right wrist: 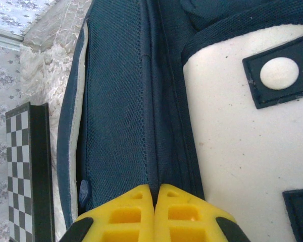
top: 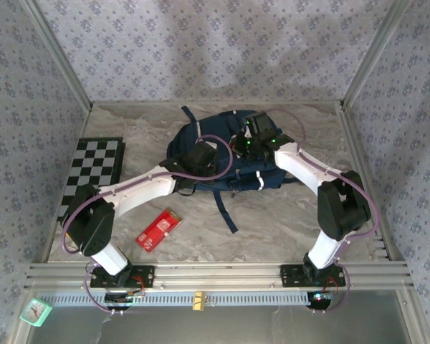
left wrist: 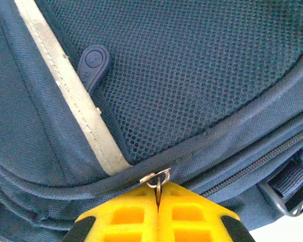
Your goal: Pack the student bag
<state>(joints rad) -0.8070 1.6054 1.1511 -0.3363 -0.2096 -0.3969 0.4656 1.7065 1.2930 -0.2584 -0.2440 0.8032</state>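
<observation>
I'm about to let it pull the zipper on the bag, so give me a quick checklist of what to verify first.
1. Left gripper closed on the zipper ring: ok.
2. Right gripper pinching a seam of the bag to brace it: ok.
3. Bag lying flat on the table: ok.
4. Red packet lying apart from the bag: ok.
5. Zipper track free of snagged fabric: cannot tell.
</observation>
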